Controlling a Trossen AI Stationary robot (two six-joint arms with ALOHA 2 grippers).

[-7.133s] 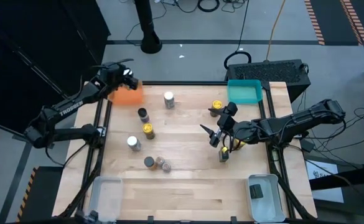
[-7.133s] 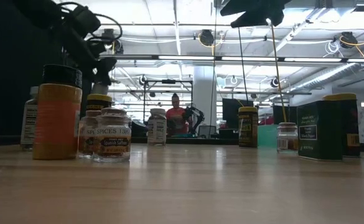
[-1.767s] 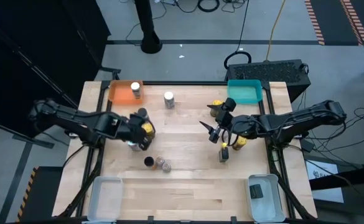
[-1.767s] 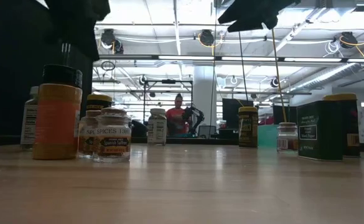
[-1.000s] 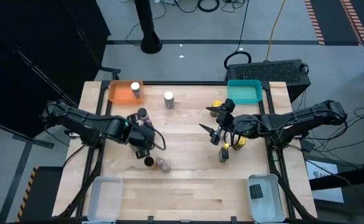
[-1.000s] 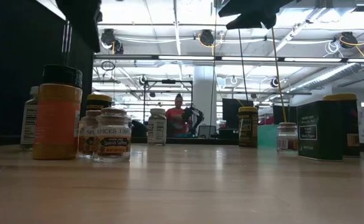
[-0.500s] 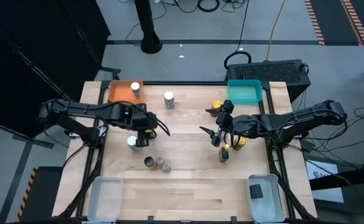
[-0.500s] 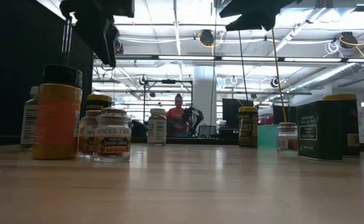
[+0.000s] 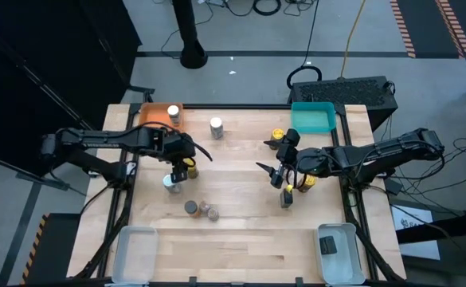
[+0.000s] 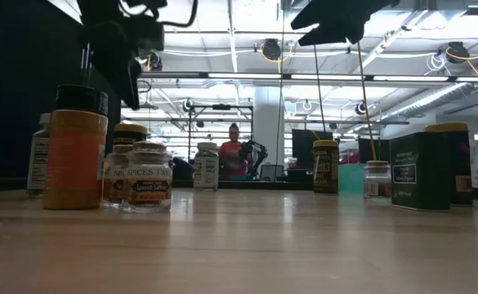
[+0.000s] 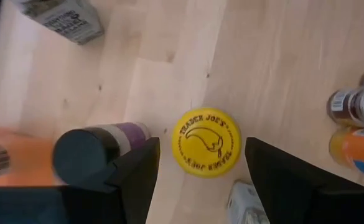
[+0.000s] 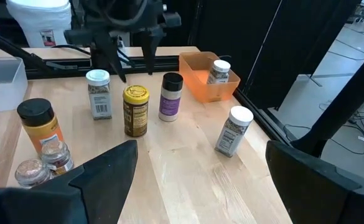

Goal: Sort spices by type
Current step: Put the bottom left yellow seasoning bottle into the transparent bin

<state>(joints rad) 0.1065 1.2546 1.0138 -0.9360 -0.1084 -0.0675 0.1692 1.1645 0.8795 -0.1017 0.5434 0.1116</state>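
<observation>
1. the left gripper (image 9: 186,160) hovers over the left half of the surface (image 9: 240,239), directly above the yellow-lidded jar (image 11: 206,142); in the left wrist view its fingers (image 11: 138,180) stand wide on either side of the lid, holding nothing.
2. the purple-labelled dark-lidded jar (image 11: 94,149) stands just beside that jar, close to one finger, and a white-lidded jar (image 9: 171,182) sits near it too.
3. to do this well, i judge the arm should come straight down with the lid centred, so neither finger clips the purple jar.
4. close low on the body, not on the lid, then lift straight up.
5. the orange tray (image 9: 154,116) at the far left corner already holds one white-topped jar (image 9: 173,112).
6. the right gripper (image 9: 279,174) waits over the right half, fingers wide and empty.
</observation>
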